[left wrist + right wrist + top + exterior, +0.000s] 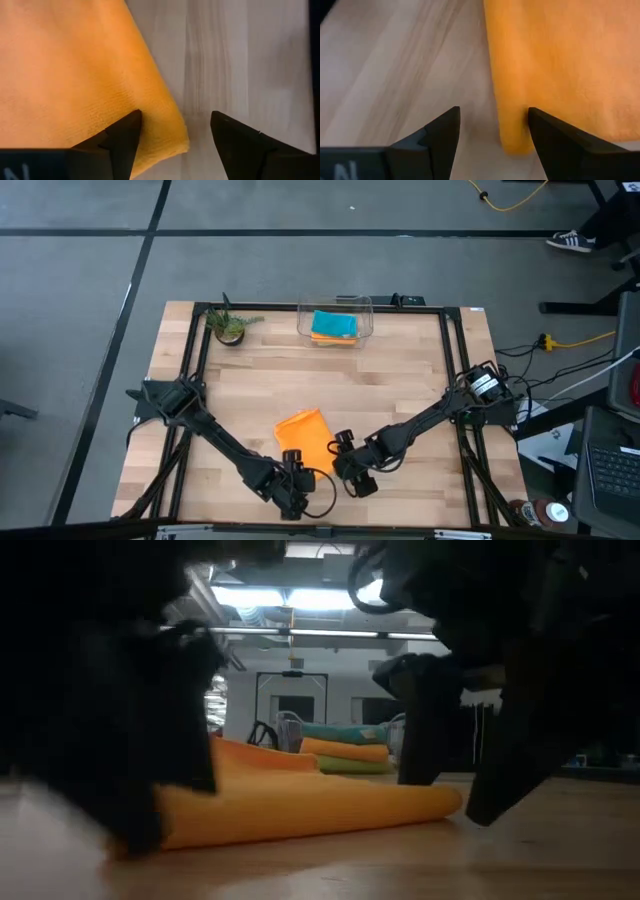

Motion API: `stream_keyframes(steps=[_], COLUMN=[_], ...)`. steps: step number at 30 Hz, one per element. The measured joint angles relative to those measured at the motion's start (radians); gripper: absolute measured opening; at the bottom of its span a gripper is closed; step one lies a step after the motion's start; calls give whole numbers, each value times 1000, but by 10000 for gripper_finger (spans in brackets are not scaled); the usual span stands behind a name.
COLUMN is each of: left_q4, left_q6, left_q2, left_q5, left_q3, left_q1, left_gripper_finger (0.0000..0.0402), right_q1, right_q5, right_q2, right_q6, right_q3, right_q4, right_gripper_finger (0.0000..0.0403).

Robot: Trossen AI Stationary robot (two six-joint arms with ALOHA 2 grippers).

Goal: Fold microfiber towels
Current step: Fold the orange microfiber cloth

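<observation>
Folding: orange towel (304,437) is laid folded, long axis running away from both grippers.
Left gripper (175,140): spread open at one near corner.
Right gripper (494,135): spread open at the other.

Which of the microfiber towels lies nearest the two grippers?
The folded orange microfiber towel lying alone on the wooden table's front, between both grippers; the other towels sit stacked in the clear plastic bin.

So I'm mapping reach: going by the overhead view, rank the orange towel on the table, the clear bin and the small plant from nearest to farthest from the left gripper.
1. Orange towel, beside the left gripper.
2. Small plant, far left corner.
3. Clear bin, far edge, about as far as the plant; too close to call.
</observation>
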Motion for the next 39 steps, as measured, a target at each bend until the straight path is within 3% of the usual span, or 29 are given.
stream_keyframes(steps=[20, 29, 36, 39], left_q4=[11, 18, 19, 19], left_q6=[-24, -25, -25, -25], left_q2=[41, 41, 42, 42], left_q5=[-43, -58, -65, -65], left_q3=[2, 1, 1, 0], left_q1=[-9, -14, -19, -19], left_gripper_finger=[234, 234, 234, 234], right_q1=[0, 0, -1, 0], right_q5=[15, 58, 52, 4], right_q2=[2, 0, 22, 60], right_q6=[-2, -6, -25, -28], right_q3=[-31, 118, 130, 129], right_q4=[63, -121, -111, -76], right_gripper_finger=[236, 236, 236, 236])
